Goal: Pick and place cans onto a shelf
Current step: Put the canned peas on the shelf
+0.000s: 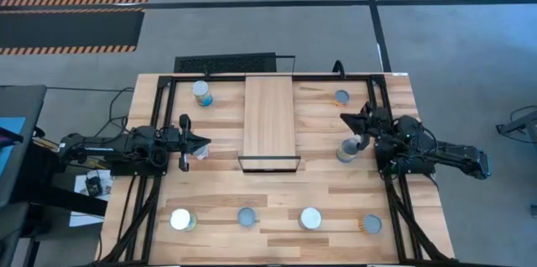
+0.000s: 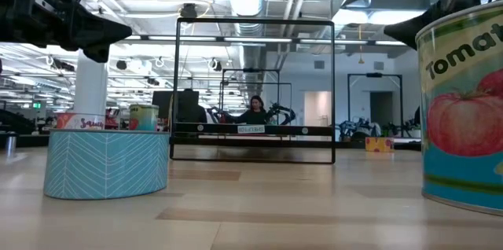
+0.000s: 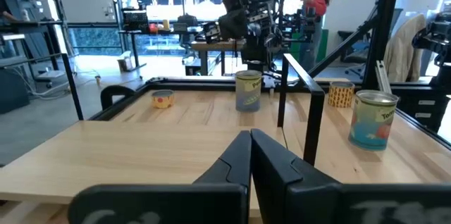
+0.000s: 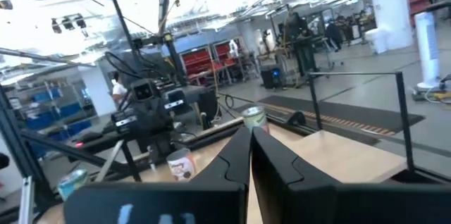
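Observation:
The shelf (image 1: 268, 120), a light-wood board in a thin black frame, lies in the middle of the table. Several cans stand upright on the planks: two at the far side (image 1: 201, 92) (image 1: 341, 96), one beside the shelf's near right corner (image 1: 347, 151), and a row along the near edge (image 1: 247, 216). My left gripper (image 1: 204, 143) is shut, level, left of the shelf, its fingertips (image 3: 250, 139) together. My right gripper (image 1: 352, 120) is shut, tipped a little upward, just above and beyond the can (image 3: 248, 90) right of the shelf.
The black table frame (image 1: 159, 133) runs along both sides and the far edge. In the low view a teal can (image 2: 106, 159) and a tomato can (image 2: 464, 108) stand close in front. Bare planks lie between the shelf and the near row. People stand in the room beyond.

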Available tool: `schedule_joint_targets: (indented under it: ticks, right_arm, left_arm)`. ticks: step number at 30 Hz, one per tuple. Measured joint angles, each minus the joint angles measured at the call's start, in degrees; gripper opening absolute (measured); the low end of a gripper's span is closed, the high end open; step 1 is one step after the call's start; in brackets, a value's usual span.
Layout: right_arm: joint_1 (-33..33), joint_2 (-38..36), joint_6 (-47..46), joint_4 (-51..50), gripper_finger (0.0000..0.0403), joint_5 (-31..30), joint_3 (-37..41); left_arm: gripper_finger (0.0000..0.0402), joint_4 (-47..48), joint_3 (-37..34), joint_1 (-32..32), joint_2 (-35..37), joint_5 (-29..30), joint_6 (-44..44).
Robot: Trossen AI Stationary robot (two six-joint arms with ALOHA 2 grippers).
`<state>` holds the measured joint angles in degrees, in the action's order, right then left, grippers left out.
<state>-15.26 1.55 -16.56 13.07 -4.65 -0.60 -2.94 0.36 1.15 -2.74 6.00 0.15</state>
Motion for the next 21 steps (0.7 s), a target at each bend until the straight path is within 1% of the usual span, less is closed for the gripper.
schedule_joint_targets:
  ticks: [2,4,8,12,15,21]
  right_arm:
    - [0.2,0.0,0.9,-0.4,0.0031,1.7,-0.9]
    - [1.0,0.1,3.0,-3.5,0.0014,2.9,-3.6]
    - [3.6,4.3,5.5,-13.4,0.0009,0.3,-11.5]
    - [7.6,12.1,6.5,-24.5,0.0005,-6.0,-19.7]
    - [10.6,19.3,4.9,-32.2,0.0004,-10.1,-24.2]
    - [16.3,33.5,-3.1,-44.5,0.0004,-10.8,-33.2]
  left_arm:
    - [0.0,0.0,0.0,0.0,0.0,0.0,-1.1]
    - [0.0,0.0,0.0,0.0,0.0,0.0,-2.9]
    - [0.0,-0.4,0.0,0.0,0.0,0.8,-2.4]
    - [0.0,0.0,0.0,0.0,0.0,0.9,-0.2]
    - [0.0,0.0,0.0,0.0,0.0,1.3,-0.2]
    - [0.0,0.0,0.0,0.0,0.0,1.8,-1.3]
